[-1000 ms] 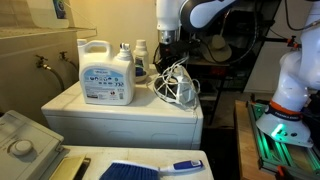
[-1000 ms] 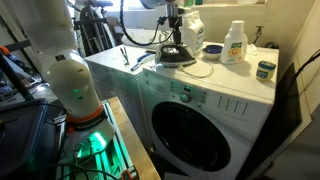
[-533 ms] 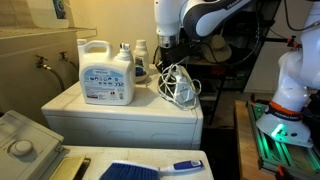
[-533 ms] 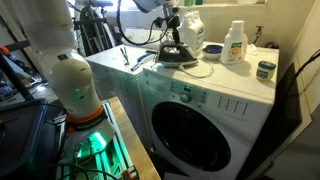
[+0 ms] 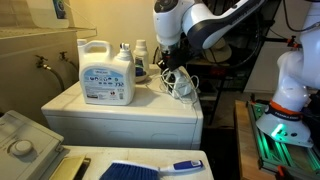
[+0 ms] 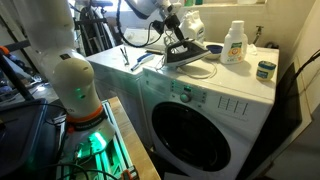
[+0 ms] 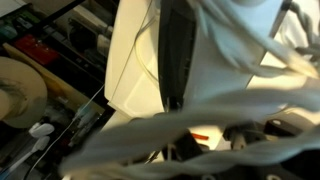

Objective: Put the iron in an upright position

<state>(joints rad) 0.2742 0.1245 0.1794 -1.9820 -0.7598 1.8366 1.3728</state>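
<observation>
Iron [image 6: 188, 52] is held tilted above the washer [image 6: 215, 95], near an edge, and we are seeing its cord [image 6: 200, 70] looping loose just beside it. The claw [image 5: 166, 66] is holding the iron by its handle, jaws still partly open around it. We are judging the cord the nearest hazard: caught under the heel at set-down, it could be tipping the iron over or off the edge. A weak grip could be letting the body twist and slip. Farther back, the jug [image 5: 106, 72] and bottles [image 5: 139, 58] are standing near, and a wide swing could be knocking them.
</observation>
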